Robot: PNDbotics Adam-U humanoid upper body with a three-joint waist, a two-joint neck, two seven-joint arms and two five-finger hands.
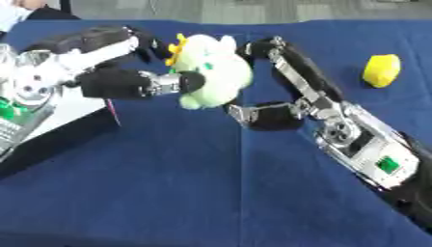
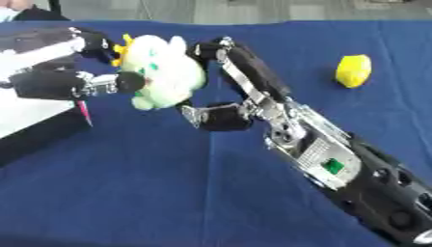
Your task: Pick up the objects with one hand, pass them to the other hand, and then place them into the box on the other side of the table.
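Handover in progress, mid-air above the blue surface [image 1: 211,193].

Nearest: right robot hand [image 1: 283,96] comes up from the lower right, long fingers reaching over the top of the plush toy [image 1: 211,72], thumb curled in under its bottom right. Fingers look wrapped on the toy, so clamped on it.

Just left: left robot hand [image 1: 143,72] comes in from the left edge, one digit along the toy's upper left by the yellow crest, another pressed into its left side. Not clamped on the toy, so only the right hand has it. Toy is off the surface, held by the right hand alone, next to the box [image 1: 50,120] at the left edge.

Doing this step well, my read:
- confirm the receiving hand fully encloses the toy before the other lets go
- the giving hand opens slowly and backs straight out; soft body can snag on fingers
- keep the toy over the surface, not over the box edge, until only one hand has it
- I can't tell from this which hand is giving

Farther back right: lemon [image 1: 381,70] lying on the surface, well apart from both hands, untouched.

Count: 1 plush toy, 1 lemon, 1 box in view, 2 robot hands.
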